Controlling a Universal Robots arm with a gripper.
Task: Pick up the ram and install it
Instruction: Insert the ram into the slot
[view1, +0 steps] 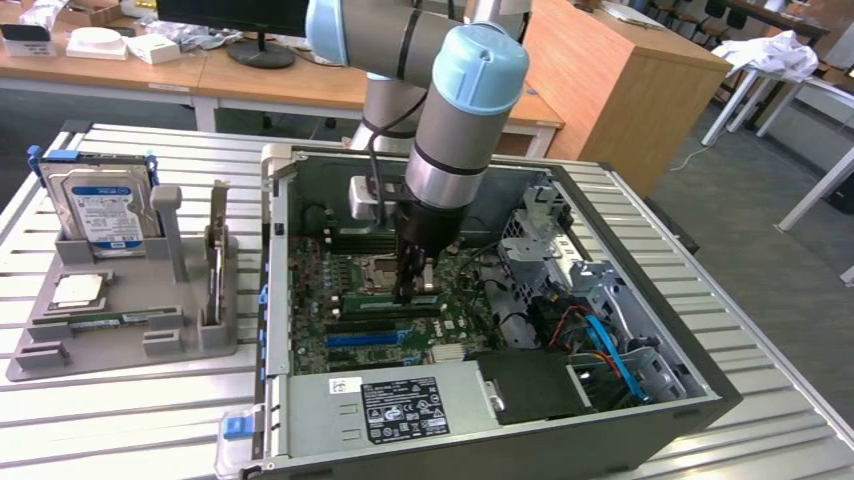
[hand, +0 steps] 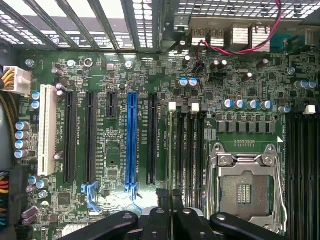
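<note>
**Ram carried over the board, not yet seated**

The long, flat green ram stick (view1: 380, 301) is judged picked up. It is clenched at the tips of the black two-fingered gripper (view1: 414, 285), at six o'clock beneath the jaws. The dark empty memory slots (hand: 185, 150) lie below it, so seating is left.

ram (view1: 120, 320): long narrow green board stick, small dark chips, pale label; upright, at the memory slots inside the open computer case (view1: 694, 395); held between the gripper's fingertips
</note>
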